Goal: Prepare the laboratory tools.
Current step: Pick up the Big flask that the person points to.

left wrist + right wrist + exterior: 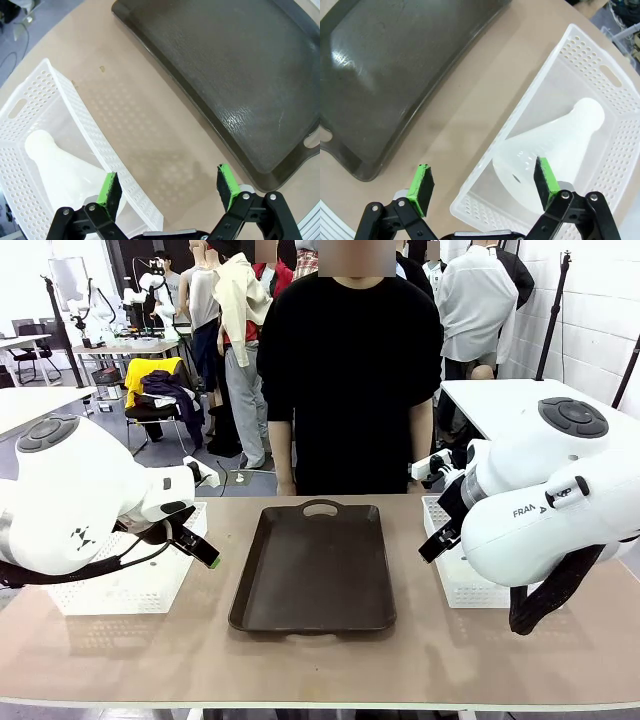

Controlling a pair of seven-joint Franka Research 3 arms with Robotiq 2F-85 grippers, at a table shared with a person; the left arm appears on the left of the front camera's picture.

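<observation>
One frosted-white conical flask (55, 167) lies on its side in the white mesh basket (30, 107) on the left. My left gripper (170, 186) hangs open above that basket's near rim and the bare table beside it, holding nothing. A second flask (555, 142) lies on its side in the right-hand basket (600, 80). My right gripper (485, 181) stands open above that basket's corner, also holding nothing. In the front view the left gripper (203, 548) and the right gripper (440, 535) hover on either side of the tray, each over its basket.
A dark brown tray (315, 570) lies in the middle of the table with nothing on it, between the left basket (130, 585) and the right basket (455, 590). A person in black (350, 370) stands at the far edge behind the tray.
</observation>
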